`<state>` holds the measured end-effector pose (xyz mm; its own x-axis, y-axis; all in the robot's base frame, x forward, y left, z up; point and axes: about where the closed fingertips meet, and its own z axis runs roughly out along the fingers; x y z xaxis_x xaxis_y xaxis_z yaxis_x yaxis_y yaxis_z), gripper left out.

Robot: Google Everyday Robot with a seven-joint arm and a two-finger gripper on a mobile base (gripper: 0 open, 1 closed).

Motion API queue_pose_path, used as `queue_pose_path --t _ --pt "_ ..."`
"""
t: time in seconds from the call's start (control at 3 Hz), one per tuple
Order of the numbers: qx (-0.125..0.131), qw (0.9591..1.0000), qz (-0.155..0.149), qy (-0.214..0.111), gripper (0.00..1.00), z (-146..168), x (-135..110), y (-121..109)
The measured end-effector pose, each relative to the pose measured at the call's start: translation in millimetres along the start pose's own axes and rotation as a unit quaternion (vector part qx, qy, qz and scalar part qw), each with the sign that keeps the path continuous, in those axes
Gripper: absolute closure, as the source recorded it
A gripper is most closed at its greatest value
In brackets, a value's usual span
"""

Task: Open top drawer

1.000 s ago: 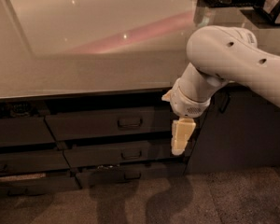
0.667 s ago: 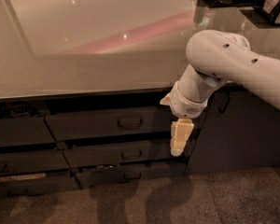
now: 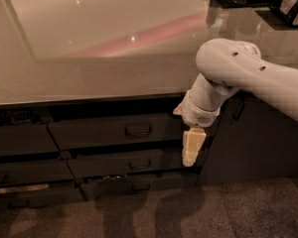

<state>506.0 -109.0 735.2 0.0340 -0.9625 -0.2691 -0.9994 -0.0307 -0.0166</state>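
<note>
The top drawer (image 3: 99, 132) is the widest dark grey front just under the counter's edge, with a small loop handle (image 3: 138, 130) at its centre. I cannot tell whether it stands slightly out; a dark gap runs above it. My gripper (image 3: 192, 150) hangs pointing down from the white arm (image 3: 228, 78), in front of the drawer's right end and to the right of the handle, apart from it. Its cream tip reaches down to the level of the second drawer.
Slimmer drawers (image 3: 131, 163) with like handles sit below, and more drawer fronts (image 3: 20, 140) at the left. A tall dark cabinet door (image 3: 248, 138) with an upright handle is at the right. A glossy countertop (image 3: 89, 48) is above, with dark items at its back right. The floor is speckled.
</note>
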Motion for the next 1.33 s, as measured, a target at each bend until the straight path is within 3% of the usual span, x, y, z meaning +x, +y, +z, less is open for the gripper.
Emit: queue_pose_path --t 0.33,1.0,1.33 --pt "-0.022 0.9995 0.022 0.009 0.00 24.9 17.3 -7.5" --pt "-0.020 0.9991 0.022 0.031 0.00 27.7 16.9 -6.9" --pt "-0.010 0.9926 0.027 0.118 0.00 35.0 18.6 -8.4"
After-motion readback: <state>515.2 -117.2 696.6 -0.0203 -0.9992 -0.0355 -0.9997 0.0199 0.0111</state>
